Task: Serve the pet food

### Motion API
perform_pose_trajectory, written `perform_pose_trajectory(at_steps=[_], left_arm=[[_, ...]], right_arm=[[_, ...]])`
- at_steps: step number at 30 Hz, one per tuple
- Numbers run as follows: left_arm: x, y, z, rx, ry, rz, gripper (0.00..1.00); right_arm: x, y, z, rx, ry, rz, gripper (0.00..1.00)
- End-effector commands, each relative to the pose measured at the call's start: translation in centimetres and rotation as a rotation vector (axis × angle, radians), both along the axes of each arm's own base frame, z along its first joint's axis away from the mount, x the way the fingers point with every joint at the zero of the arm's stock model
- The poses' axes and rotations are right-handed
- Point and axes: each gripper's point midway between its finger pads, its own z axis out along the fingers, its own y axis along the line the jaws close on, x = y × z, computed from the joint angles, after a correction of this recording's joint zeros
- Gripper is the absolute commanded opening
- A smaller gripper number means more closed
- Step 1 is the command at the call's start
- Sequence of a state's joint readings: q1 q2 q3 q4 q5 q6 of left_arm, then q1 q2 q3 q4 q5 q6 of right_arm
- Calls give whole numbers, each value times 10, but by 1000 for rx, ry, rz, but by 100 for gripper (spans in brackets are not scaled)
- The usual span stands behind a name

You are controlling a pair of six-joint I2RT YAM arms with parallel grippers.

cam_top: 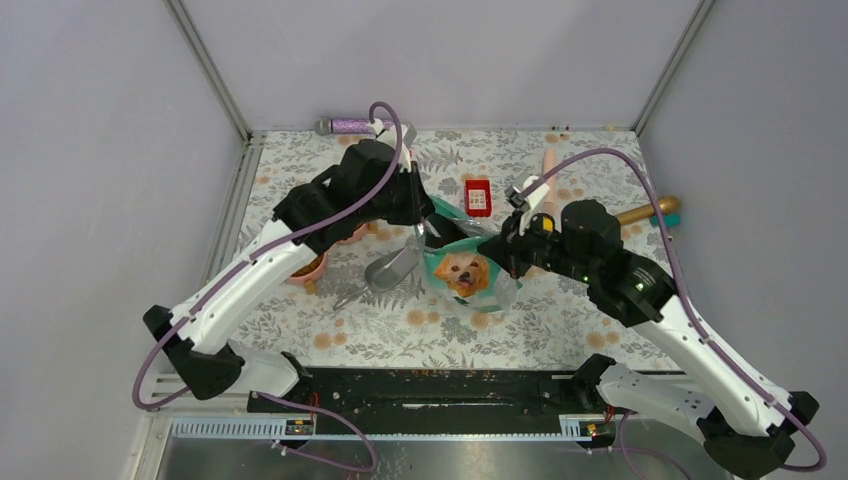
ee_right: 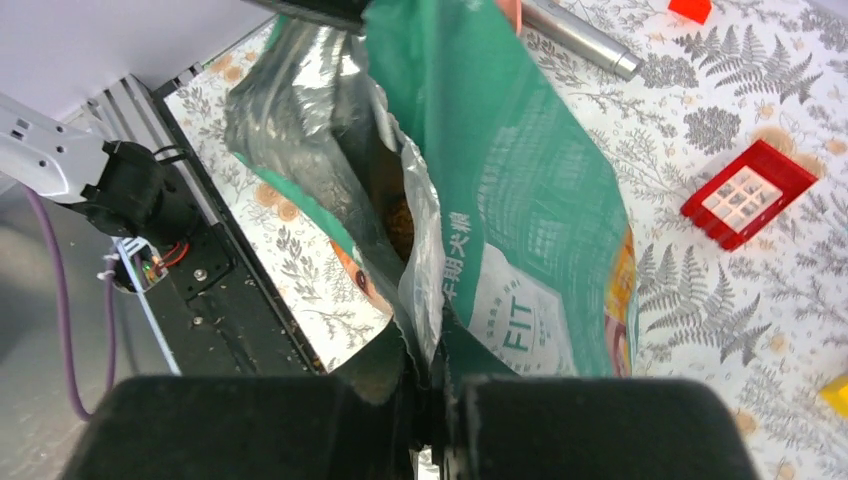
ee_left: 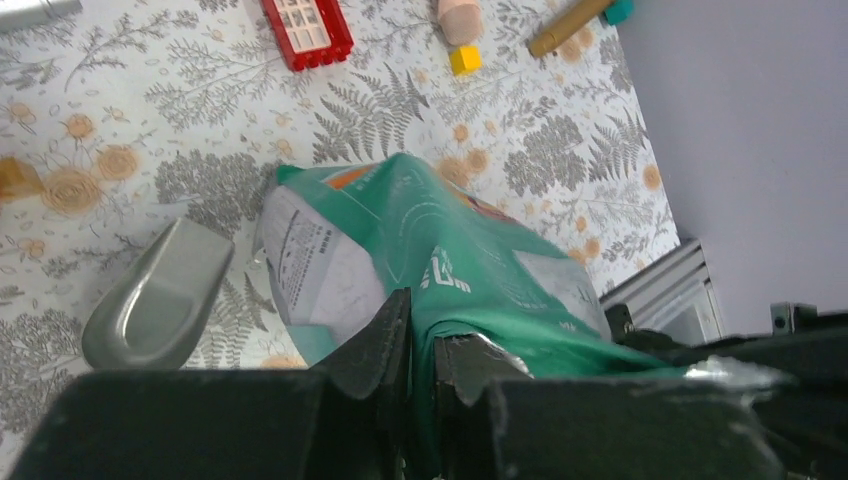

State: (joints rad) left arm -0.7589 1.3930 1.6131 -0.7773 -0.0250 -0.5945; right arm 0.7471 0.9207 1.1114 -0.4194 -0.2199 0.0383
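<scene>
The teal dog-picture bag is held up over the mat between both arms, its mouth open. My left gripper is shut on the bag's far-left rim; in the left wrist view its jaws pinch the teal film of the bag. My right gripper is shut on the opposite rim, its jaws clamping the silver-lined edge of the bag. The pet food shows as small brown kibble deep inside the open bag.
A metal scoop lies left of the bag and also shows in the left wrist view. A pink bowl sits mostly hidden under my left arm. A red brick, a pink peg, a wooden stick and a cylinder lie behind.
</scene>
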Motion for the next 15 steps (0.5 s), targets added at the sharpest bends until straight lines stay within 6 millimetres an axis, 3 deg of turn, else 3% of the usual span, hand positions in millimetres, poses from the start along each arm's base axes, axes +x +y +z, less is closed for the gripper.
perform_pose_trajectory(at_steps=[1, 4, 7, 12, 14, 15], left_arm=[[-34, 34, 26, -20, -44, 87, 0], [-54, 40, 27, -39, -57, 91, 0], [-70, 40, 20, -59, -28, 64, 0], [-86, 35, 28, -80, -40, -4, 1], [-84, 33, 37, -84, -82, -23, 19], [-82, 31, 40, -86, -106, -34, 36]], right_arm=[[-9, -21, 58, 155, -64, -87, 0], [-9, -21, 56, 131, -51, -66, 0], [10, -30, 56, 115, -57, -120, 0], [32, -39, 75, 158, -34, -72, 0], [32, -35, 77, 176, -4, 12, 0], [31, -31, 76, 174, 1, 64, 0]])
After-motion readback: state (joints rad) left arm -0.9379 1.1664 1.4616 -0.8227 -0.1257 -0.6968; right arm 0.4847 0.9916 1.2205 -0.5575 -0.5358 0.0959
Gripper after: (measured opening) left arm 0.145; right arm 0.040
